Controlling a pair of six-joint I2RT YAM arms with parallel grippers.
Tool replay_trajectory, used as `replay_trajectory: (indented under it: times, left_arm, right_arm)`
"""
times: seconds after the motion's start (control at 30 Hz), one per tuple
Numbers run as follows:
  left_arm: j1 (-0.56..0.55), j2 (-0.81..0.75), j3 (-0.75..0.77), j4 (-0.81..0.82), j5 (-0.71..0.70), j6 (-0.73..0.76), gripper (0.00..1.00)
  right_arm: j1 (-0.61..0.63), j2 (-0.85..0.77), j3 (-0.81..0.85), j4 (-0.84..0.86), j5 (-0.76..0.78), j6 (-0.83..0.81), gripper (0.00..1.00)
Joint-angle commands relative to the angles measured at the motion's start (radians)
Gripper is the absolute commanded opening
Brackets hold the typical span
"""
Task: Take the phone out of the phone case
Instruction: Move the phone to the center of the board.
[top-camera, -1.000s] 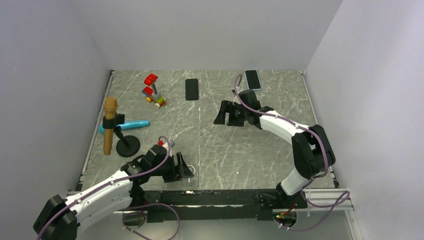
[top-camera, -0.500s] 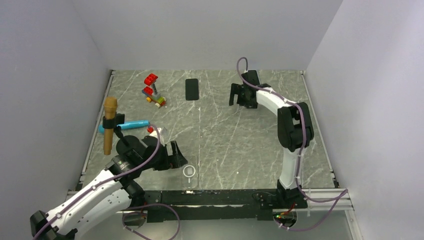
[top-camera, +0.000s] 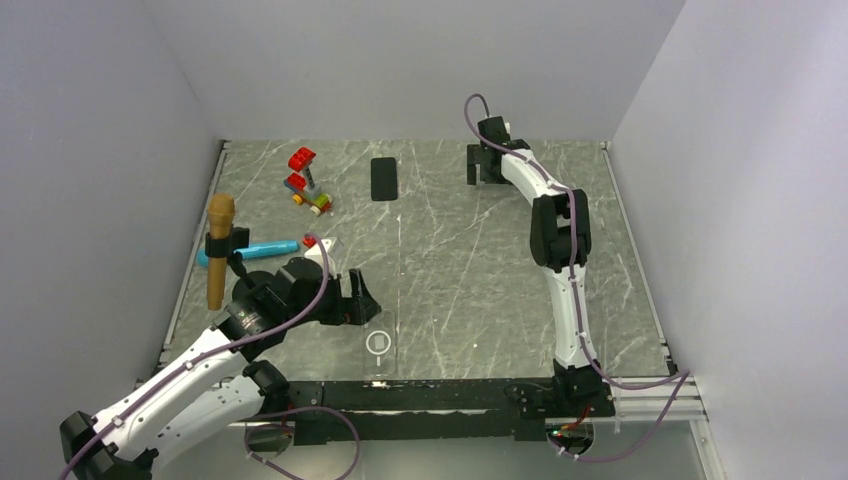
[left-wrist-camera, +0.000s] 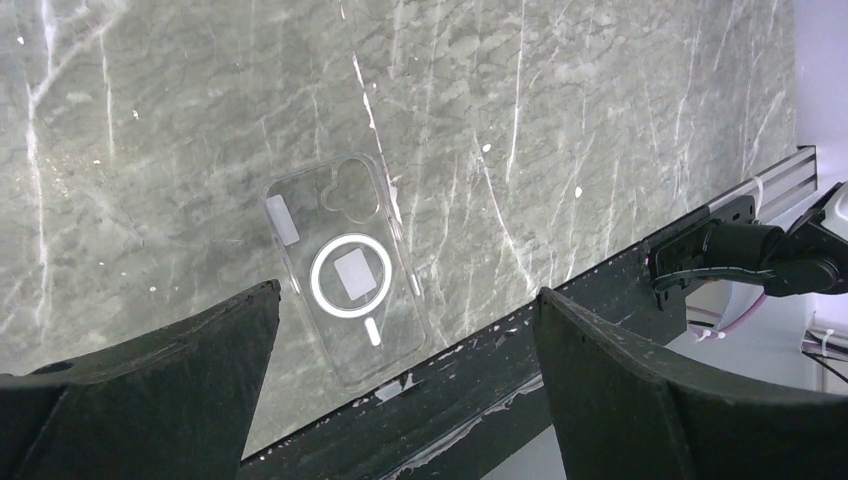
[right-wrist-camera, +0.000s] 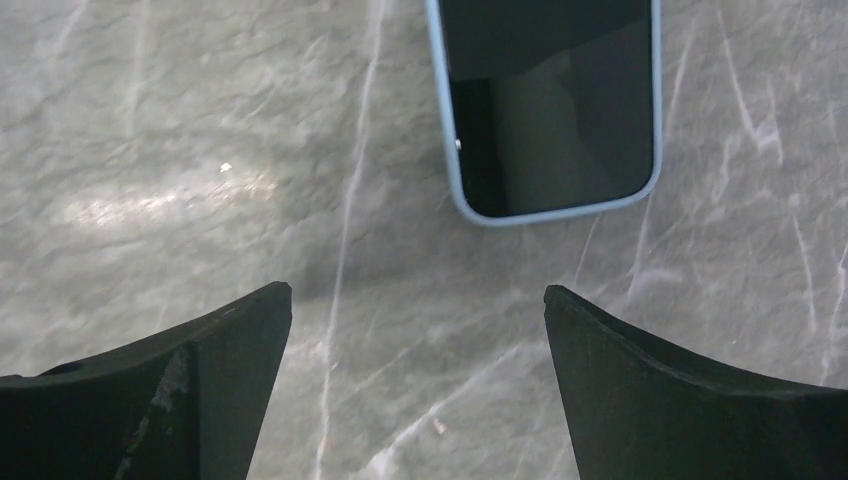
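Both pincers stand apart, holding nothing. Phone (right-wrist-camera: 550, 110) lies flat on the far surface (right-wrist-camera: 200, 150), just ahead of the right pincer (right-wrist-camera: 415, 295) and a bit right of centre, long axis pointing away from it. Right arm is nearer. Clear case (left-wrist-camera: 345, 285) looks empty, under the left pincer (left-wrist-camera: 405, 300) at the near edge.

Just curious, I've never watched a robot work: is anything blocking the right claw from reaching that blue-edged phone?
Nothing visible does. The right gripper hangs open over the table. The phone lies flat just ahead of it, with only bare marble between them.
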Motion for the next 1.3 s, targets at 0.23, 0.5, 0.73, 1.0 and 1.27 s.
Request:
replay_trajectory:
  times: [0.23,0.5,0.73,1.0,1.27]
  left_arm:
    - [-0.002,0.056,0.123,0.032,0.029,0.096,0.99]
    - [-0.001,0.078,0.130,0.061,0.047,0.091,0.99]
    - [-0.001,0.110,0.140,0.075,0.062,0.090,0.99]
    - [-0.001,0.145,0.143,0.110,0.084,0.082,0.99]
    - [-0.001,0.180,0.168,0.125,0.115,0.080,0.99]
  right_arm:
    - [-0.041,0.093,0.133,-0.032,0.077,-0.085,1.00]
    - [-0.099,0.118,0.140,0.002,-0.008,-0.045,1.00]
    - [-0.145,0.191,0.252,-0.021,-0.139,-0.022,1.00]
    - [-0.165,0.243,0.362,-0.001,-0.239,-0.028,0.99]
    - [-0.159,0.262,0.372,-0.015,-0.294,0.005,0.60]
